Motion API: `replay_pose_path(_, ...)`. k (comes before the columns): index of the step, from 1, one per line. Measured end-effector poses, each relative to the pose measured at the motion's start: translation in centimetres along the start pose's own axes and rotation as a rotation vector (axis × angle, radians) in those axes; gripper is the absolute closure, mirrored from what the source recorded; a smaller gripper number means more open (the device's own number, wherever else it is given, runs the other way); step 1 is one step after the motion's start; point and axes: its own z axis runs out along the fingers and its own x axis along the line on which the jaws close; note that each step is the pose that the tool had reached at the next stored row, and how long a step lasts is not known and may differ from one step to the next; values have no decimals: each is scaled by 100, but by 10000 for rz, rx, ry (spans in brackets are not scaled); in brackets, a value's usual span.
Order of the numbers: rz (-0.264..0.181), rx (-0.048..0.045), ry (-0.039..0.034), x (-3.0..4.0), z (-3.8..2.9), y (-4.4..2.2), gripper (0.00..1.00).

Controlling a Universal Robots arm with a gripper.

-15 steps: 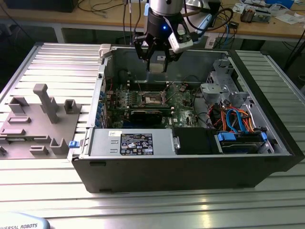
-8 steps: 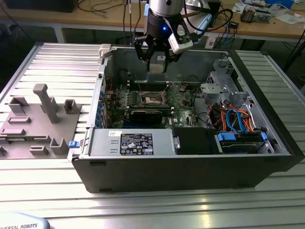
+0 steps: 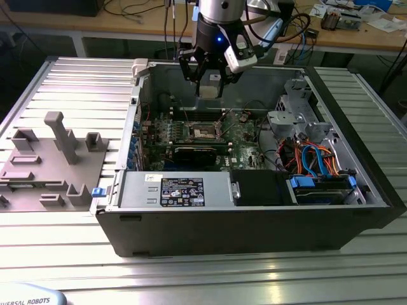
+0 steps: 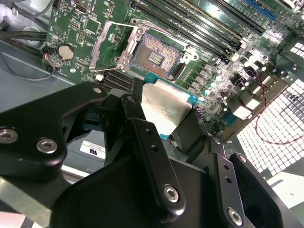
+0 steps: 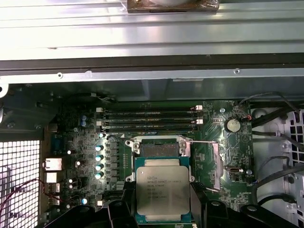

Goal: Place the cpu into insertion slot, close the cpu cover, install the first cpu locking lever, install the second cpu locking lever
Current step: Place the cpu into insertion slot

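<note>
Black two-fingered pincer [image 5: 163,207] clamps the small square silvery-topped cpu [image 5: 163,192], at 12 o'clock of the empty insertion slot [image 3: 205,131] in the exterior view. The silvery frame cpu cover [image 4: 124,58] stands open. Judged: the grasp is complete, the insertion is not.

Second wrist view: fingers [image 4: 152,156] hide cpu [image 4: 164,107] lower part. First wrist view: cpu covers insertion slot [image 5: 160,148] edge.

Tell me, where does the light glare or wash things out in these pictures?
Second wrist view: glare whitens the top of the cpu, and the mesh glows white. First wrist view: the table slats shine brightly. Exterior view: lamps reflect off the table in front of the dark case.
</note>
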Motion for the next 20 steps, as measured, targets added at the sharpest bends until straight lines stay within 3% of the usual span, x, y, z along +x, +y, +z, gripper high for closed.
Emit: replay_pose_path(20, 0, 0, 0, -1, 41, -4, 46)
